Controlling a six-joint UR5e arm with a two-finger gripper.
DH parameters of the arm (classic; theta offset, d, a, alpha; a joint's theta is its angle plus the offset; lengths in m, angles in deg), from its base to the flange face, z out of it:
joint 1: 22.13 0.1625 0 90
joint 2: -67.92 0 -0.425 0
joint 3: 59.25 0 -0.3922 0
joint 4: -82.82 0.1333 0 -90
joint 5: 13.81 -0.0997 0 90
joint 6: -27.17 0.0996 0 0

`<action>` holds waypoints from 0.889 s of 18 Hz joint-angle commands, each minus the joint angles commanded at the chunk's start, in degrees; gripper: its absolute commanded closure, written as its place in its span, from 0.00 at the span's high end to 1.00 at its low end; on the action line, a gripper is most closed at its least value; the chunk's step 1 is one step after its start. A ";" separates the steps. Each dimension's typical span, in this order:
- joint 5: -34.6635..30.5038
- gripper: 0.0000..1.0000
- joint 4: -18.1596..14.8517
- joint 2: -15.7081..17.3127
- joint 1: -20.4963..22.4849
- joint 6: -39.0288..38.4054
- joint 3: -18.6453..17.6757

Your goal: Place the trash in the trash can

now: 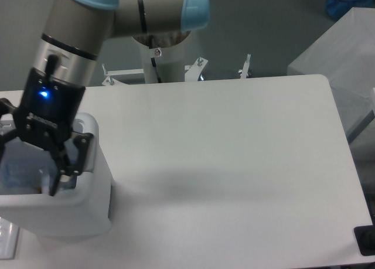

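Your black two-finger gripper (51,174) is hanging above the white rectangular plastic bin (88,201) at the near left, fingers apparently spread. What looks like bluish plastic trash is showing in the bin; lowering carelessly risks snagging the thick rim.

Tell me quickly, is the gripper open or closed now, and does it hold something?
Gripper: over the trash can, fingers spread, looks open; nothing visibly held.

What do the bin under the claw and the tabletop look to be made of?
The trash can looks like white moulded plastic, matte to slightly satin: thick rounded rim, soft corners, faintly translucent walls. The table appears to be a smooth white laminate or coated board with a dull sheen; which one, I cannot tell. The claw hangs over the bin opening.
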 joint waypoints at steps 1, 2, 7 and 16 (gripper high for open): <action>-0.09 1.00 0.00 -0.09 1.85 1.66 0.17; -0.26 1.00 -0.09 -0.09 3.52 3.59 0.09; -7.35 1.00 -0.61 -0.26 8.19 7.20 -0.61; -26.19 1.00 -12.82 5.36 8.81 39.89 -6.68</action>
